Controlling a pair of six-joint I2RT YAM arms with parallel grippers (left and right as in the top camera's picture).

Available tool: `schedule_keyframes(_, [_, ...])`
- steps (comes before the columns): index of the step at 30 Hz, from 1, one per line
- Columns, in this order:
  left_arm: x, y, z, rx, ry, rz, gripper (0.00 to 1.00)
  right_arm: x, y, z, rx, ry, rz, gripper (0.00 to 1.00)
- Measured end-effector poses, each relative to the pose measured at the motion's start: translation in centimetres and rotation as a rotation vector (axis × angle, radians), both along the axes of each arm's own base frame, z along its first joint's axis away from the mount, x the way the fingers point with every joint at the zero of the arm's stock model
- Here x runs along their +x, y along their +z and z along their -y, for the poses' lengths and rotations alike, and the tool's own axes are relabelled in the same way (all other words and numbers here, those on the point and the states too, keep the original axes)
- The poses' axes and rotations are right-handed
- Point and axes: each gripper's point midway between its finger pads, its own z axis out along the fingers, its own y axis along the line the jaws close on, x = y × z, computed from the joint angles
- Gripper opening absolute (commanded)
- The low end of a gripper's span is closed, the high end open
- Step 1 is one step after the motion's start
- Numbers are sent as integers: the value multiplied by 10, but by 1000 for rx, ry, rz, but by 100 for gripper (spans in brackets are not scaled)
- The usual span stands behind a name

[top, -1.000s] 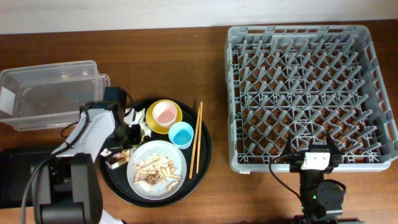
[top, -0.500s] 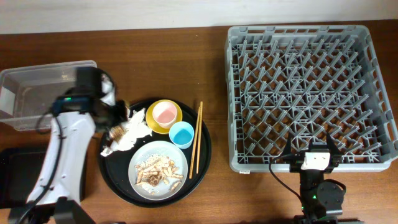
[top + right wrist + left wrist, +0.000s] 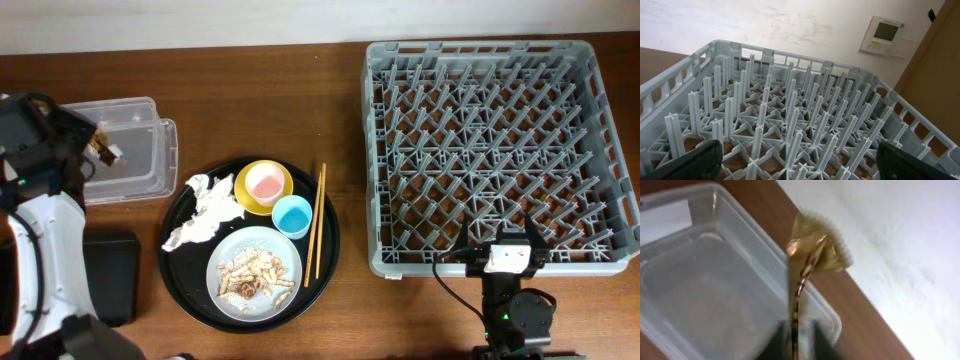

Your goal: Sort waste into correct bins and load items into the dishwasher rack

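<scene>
My left gripper point(image 3: 100, 152) is opening to let go of a gold wrapper point(image 3: 812, 250) above the clear box point(image 3: 135, 160), which also shows in the left wrist view point(image 3: 710, 295). The flat black tray point(image 3: 107, 275) lies in front of the box. White tissue point(image 3: 202, 210) lies on the round black tray point(image 3: 325, 250), beside a yellow bowl point(image 3: 246, 196) holding a pink cup point(image 3: 265, 181), a blue cup point(image 3: 291, 216), chopsticks point(image 3: 315, 238) and a plate point(image 3: 290, 262) of beige scraps point(image 3: 250, 272). My right gripper point(image 3: 797, 152) is open and empty at the front edge of the grey rack point(image 3: 495, 150).
The rack point(image 3: 790, 110) holds nothing between its pegs. My left arm point(image 3: 35, 240) runs along the table's left edge, over part of the clear box. A wall lies beyond the table's far edge.
My left gripper has lifted the gold wrapper off the round tray and swung left and back over the clear box. The tissue stays on the tray. The right arm has not moved.
</scene>
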Motion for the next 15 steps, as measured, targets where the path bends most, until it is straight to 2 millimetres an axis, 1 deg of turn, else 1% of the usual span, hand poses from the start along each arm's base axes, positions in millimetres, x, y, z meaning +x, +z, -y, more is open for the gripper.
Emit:
schedule_keyframes(3, [5,-11,-17,-19,46,11,70,0,0,0,0,0,0,98])
schedule_keyframes(4, [5,-22,-23,-32,62,-7,69,0,0,0,0,0,0,98])
schedule_keyframes(5, [3,-26,-25,-40,69,-19,69,0,0,0,0,0,0,98])
schedule_keyframes(7, [3,-29,-22,-63,45,-23,69,0,0,0,0,0,0,98])
schedule_keyframes(8, [6,-28,-14,-80,-13,-12,67,0,0,0,-1,0,0,98])
schedule_keyframes(9, [10,-25,-6,-87,-74,1,63,0,0,0,0,0,0,98])
schedule_keyframes(10, [15,-19,8,-95,-170,27,59,0,0,0,0,0,0,98])
schedule_keyframes(11, [18,-10,26,-108,-282,60,57,0,0,0,0,0,0,98])
schedule_keyframes(12, [17,2,51,-133,-412,93,55,0,0,0,0,0,0,98])
schedule_keyframes(13, [10,6,71,-172,-500,92,53,0,0,0,-1,0,0,98])
schedule_keyframes(14, [0,6,91,-210,-568,64,52,0,0,0,0,0,0,98])
schedule_keyframes(15, [-13,2,115,-256,-643,18,46,0,0,0,0,0,0,98])
